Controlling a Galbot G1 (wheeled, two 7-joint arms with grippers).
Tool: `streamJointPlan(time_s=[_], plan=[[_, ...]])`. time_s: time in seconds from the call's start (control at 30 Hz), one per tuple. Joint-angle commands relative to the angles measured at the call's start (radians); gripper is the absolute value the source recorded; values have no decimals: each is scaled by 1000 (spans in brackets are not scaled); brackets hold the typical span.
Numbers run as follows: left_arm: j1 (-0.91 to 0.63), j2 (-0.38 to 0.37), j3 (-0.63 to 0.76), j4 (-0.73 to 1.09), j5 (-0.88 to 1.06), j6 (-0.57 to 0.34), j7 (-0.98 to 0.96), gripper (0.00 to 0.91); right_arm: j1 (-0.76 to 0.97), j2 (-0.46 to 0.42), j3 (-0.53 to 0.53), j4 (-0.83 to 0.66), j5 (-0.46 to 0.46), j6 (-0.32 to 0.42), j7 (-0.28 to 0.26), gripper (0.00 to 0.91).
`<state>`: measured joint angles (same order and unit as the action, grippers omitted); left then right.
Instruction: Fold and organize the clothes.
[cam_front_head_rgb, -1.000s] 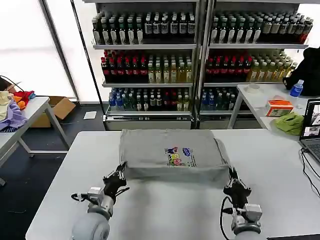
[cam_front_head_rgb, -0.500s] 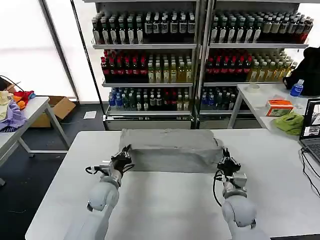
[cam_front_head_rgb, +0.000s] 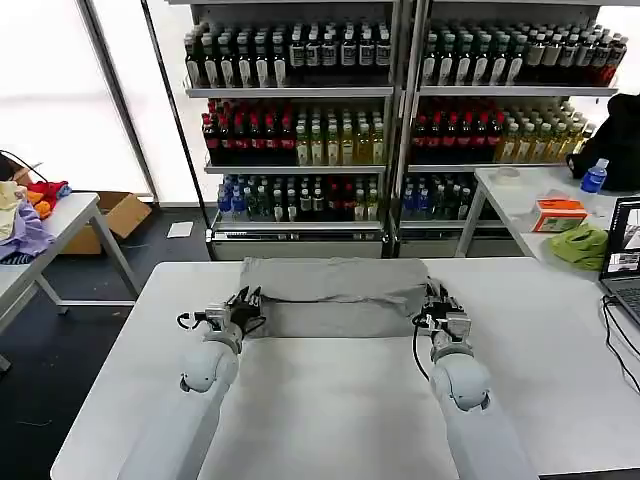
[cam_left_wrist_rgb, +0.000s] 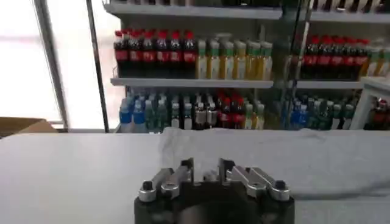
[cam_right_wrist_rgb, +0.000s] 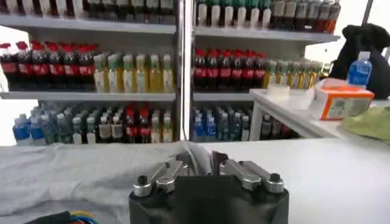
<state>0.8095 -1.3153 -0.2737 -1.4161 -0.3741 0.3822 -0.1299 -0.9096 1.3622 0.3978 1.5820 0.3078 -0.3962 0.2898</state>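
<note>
Both my pincers are open by the folded light grey shirt (cam_front_head_rgb: 335, 297) at its two ends.

It lies flat on the white surface (cam_front_head_rgb: 330, 410), toward the far edge; my left pincer (cam_front_head_rgb: 243, 306) is open at its left edge; my right pincer (cam_front_head_rgb: 437, 303) is open at its right edge; both arms stretch forward.

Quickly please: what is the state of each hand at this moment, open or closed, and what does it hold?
Left hand: open, holding nothing, at the left edge of the folded grey shirt.
Right hand: open, holding nothing, at the right edge of the same shirt.
</note>
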Motion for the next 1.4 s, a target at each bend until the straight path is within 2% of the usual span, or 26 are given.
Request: streamJointPlan(time_s=[0.03, 0.13, 0.2, 0.4, 0.63, 0.97, 1.0, 1.03, 1.07, 1.1, 1.13, 1.17, 1.2, 1.23, 1.27, 1.3, 1.4], plan=[[21, 10, -4, -95, -25, 106, -12, 907, 18, 3, 3, 42, 148, -60, 63, 907], [47, 9, -16, -119, -22, 129, -34, 907, -19, -5, 6, 79, 128, -57, 75, 907], [74, 14, -24, -149, -16, 142, -41, 907, -65, -13, 11, 127, 110, -86, 100, 907], [123, 25, -32, -189, 15, 151, -42, 907, -151, -30, 40, 173, 108, -91, 131, 907], [198, 34, -34, -245, 36, 152, -35, 907, -271, -53, 51, 257, 102, -99, 106, 907], [201, 29, -25, -191, 60, 162, -34, 907, -274, -55, 49, 220, 100, -114, 130, 907], [199, 28, -25, -190, 61, 164, -36, 907, -271, -58, 47, 216, 106, -116, 128, 766], [195, 27, -26, -190, 63, 169, -38, 907, -265, -62, 46, 207, 115, -120, 129, 453], [190, 27, -27, -191, 64, 176, -39, 907, -258, -65, 45, 201, 133, -131, 130, 343], [186, 27, -27, -191, 63, 181, -40, 907, -252, -67, 44, 195, 148, -138, 136, 60], [181, 28, -28, -191, 64, 188, -43, 887, -249, -68, 44, 189, 160, -142, 138, 0], [181, 29, -28, -192, 65, 195, -46, 756, -245, -70, 44, 181, 160, -145, 137, 0], [183, 36, -25, -194, 67, 195, -48, 554, -243, -72, 42, 172, 161, -147, 137, 0], [188, 45, -22, -201, 68, 196, -47, 413, -242, -73, 39, 165, 164, -147, 137, 0], [197, 56, -17, -212, 66, 197, -48, 121, -241, -73, 38, 159, 170, -148, 138, 0], [202, 62, -14, -218, 63, 197, -48, 0, -241, -73, 37, 151, 176, -151, 137, 0], [218, 80, 3, -234, 33, 199, -57, 0, -239, -72, 34, 143, 191, -155, 134, 0]])
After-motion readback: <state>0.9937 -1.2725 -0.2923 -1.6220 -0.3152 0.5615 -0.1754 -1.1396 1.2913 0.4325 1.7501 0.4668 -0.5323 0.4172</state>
